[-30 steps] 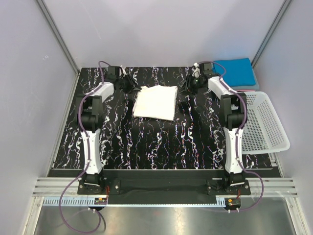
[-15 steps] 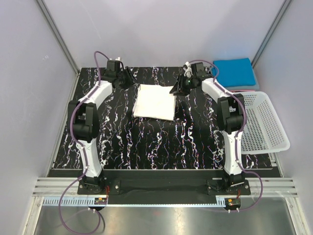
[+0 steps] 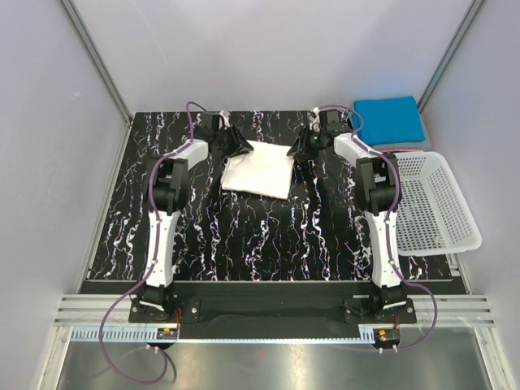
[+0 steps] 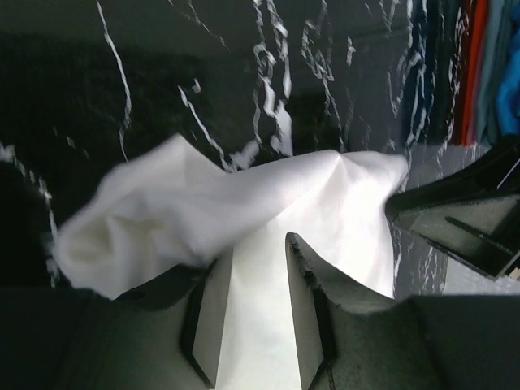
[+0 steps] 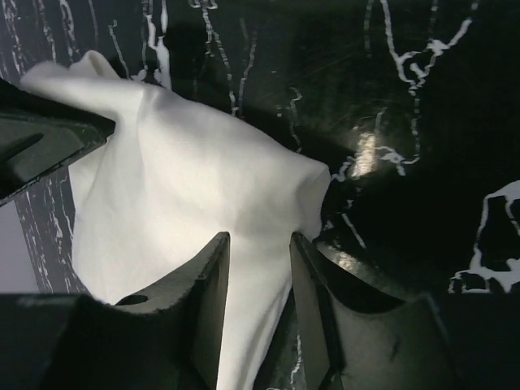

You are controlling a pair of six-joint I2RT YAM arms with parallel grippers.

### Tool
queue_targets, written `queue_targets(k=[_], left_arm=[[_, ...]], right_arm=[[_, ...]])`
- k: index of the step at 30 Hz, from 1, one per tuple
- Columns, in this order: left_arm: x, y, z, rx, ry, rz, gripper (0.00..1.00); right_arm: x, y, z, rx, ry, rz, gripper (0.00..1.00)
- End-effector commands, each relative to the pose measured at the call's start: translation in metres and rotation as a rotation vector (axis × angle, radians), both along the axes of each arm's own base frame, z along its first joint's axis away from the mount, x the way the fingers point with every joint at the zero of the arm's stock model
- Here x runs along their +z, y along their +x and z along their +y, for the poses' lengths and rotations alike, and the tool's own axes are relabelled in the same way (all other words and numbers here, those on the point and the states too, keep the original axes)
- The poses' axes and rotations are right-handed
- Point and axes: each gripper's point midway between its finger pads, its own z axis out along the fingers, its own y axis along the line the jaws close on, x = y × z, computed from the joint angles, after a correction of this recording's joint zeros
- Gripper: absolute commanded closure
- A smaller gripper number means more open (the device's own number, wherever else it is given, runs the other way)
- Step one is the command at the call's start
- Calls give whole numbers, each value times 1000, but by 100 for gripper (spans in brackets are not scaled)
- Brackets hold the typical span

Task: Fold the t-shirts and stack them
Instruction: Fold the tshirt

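The white t-shirt (image 3: 258, 169) lies folded in a rectangle at the far middle of the table. My left gripper (image 3: 238, 146) is at its far left corner and my right gripper (image 3: 297, 148) at its far right corner. In the left wrist view the left gripper (image 4: 253, 252) is open, with white cloth (image 4: 203, 211) between its fingers and bunched over the left finger. In the right wrist view the right gripper (image 5: 258, 237) is open astride the raised cloth corner (image 5: 187, 179). A folded blue t-shirt (image 3: 392, 120) lies at the far right, with a red edge (image 4: 478, 73) beside it.
A white lattice basket (image 3: 439, 203) stands on the table's right edge, just in front of the blue shirt. The table is black with white veins (image 3: 268, 236). Grey walls and metal frame posts close in the left, far and right sides.
Both grippers have moved inward to the white shirt's two far corners. The left jaws have opened wider. The shirt's far edge is now rumpled.
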Motion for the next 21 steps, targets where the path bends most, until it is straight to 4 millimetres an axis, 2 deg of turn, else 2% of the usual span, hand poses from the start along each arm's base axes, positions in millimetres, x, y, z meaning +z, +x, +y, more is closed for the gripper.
queue_targets(k=[1,2,5,8,11,13,14,16,17,20,21], left_arm=[[29,38,-4,-2,-107,-100,62],[21,45,-1,14,-116,-105,62],[19,59,3,39,-181,-111,60],[37,64,-1,35,-271,-130,60],[52,59,-3,20,-285,-139,57],[68,49,-2,6,-273,-154,54],[89,46,0,0,-266,-183,54],[94,37,2,-18,-224,-199,52],[107,33,6,-11,-204,-205,51],[100,21,15,-1,-124,-179,50],[92,15,17,-8,-106,-161,51]], right_arm=[[-7,20,-17,-60,-26,-42,57],[-8,22,-18,-62,-30,-44,57],[-10,25,-22,-60,-29,-50,57],[2,26,-25,-62,-36,-74,51],[20,23,-27,-73,-40,-89,44],[24,19,-26,-72,-33,-71,41],[25,16,-24,-74,-12,-58,41],[34,13,-20,-72,16,-74,40],[29,6,-18,-71,27,-48,39],[26,-7,-11,-51,39,-18,36],[26,-11,-8,-44,44,-13,35]])
